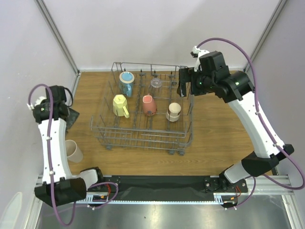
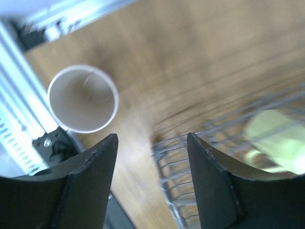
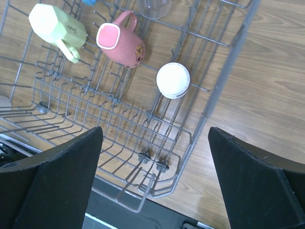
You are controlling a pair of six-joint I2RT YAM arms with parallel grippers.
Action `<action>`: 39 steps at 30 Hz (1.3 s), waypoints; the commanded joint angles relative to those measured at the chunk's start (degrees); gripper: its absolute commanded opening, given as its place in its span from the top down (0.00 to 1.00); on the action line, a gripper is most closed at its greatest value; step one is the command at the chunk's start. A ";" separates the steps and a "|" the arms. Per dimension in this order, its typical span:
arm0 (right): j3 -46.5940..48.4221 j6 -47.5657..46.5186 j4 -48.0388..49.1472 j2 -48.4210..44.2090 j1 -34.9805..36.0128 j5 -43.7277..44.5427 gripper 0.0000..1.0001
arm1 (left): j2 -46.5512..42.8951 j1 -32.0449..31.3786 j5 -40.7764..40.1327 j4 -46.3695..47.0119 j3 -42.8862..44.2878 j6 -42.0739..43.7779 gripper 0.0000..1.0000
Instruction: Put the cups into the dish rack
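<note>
Beige cup (image 1: 74, 151) stands outside the dish rack (image 1: 138, 130), off its left side; five other cups (image 1: 148, 105) sit inside it. I see left gripper (image 2: 152, 143) and right gripper (image 3: 155, 131) both spread, empty.

**White shells, black joints, purple cable**

Both arms — the left arm (image 1: 50, 143) and the right arm (image 1: 261, 125) — wear smooth white link shells dotted with small dark screws, broken up by chunky black joint housings. A purple cable (image 1: 249, 56) loops off the right arm's black wrist block, beside a white plug (image 1: 196, 49). A matching purple lead (image 1: 61, 213) trails by the left arm's black base housing (image 1: 61, 190). The jaws are matte black plastic — the left pair curved, with pale scuffs along their edges, the right pair broad and plain.
</note>
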 commanded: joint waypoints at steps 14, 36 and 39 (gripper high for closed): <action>1.08 -1.41 -3.88 -4.56 -1.52 -3.60 0.00 | 7.53 3.68 -5.27 7.25 -18.75 -7.80 0.44; 3.54 -0.27 -4.05 -0.78 -4.51 -2.37 0.00 | 15.18 4.74 -2.38 17.01 -25.00 -5.16 0.83; 3.54 -0.09 -4.14 -0.96 -5.48 -2.98 0.00 | 14.40 4.83 -2.02 16.22 -23.68 -5.34 0.98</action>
